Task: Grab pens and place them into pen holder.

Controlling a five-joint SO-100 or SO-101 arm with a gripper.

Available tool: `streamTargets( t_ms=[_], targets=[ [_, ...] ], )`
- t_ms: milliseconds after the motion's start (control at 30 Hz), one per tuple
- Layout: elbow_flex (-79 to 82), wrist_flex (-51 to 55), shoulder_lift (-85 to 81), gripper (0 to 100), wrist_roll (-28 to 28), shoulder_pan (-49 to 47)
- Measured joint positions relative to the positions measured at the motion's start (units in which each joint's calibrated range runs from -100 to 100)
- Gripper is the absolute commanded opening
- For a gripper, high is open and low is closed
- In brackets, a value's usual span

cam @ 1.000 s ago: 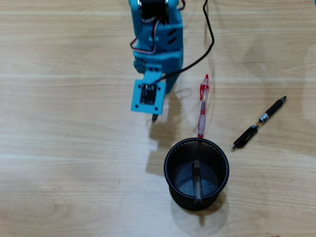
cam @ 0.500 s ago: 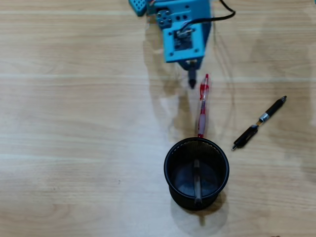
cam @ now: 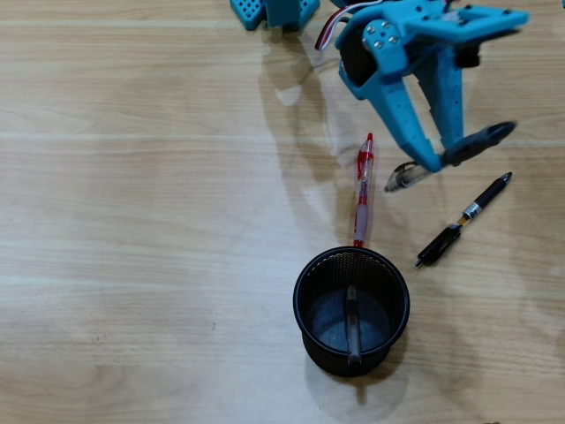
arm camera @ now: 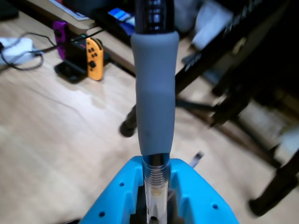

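My blue gripper (cam: 439, 161) is raised over the table's upper right, shut on a grey-black clear pen (cam: 481, 141) that lies crosswise through the jaws. In the wrist view that pen (arm camera: 154, 93) runs straight up from the gripper (arm camera: 156, 207), its grey grip sleeve in front. A red pen (cam: 362, 190) lies on the table just left of the gripper, pointing at the pen holder (cam: 300, 284). The holder is a round black mesh cup with one dark pen (cam: 353, 331) leaning inside. A black pen with a silver band (cam: 463, 219) lies slanted to the holder's upper right.
The arm's blue base (cam: 274, 11) sits at the top edge with wires beside it. The light wood table (cam: 132, 221) carries other things farther off. The wrist view shows a docked game controller (arm camera: 88, 53) on the table and dark furniture legs (arm camera: 233, 102).
The arm has swung from left of the red pen up and across to the upper right. The wrist has tilted, so the held pen now shows lengthwise.
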Motion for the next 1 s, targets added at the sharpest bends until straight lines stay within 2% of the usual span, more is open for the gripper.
streamTargets(
  t_ms=[100, 267, 467, 633, 1000],
  targets=[
    [-1.2, -4.0, 1.3, 2, 4.5, 0.1],
    [-1.2, -12.5, 3.6, 2, 5.4, 1.4],
    [-1.2, -16.7, 8.5, 2, -1.4, 4.1],
    [-1.2, -17.0, 12.1, 2, -4.7, 5.7],
    [0.8, -17.0, 17.3, 4, -8.5, 8.1]
  ],
)
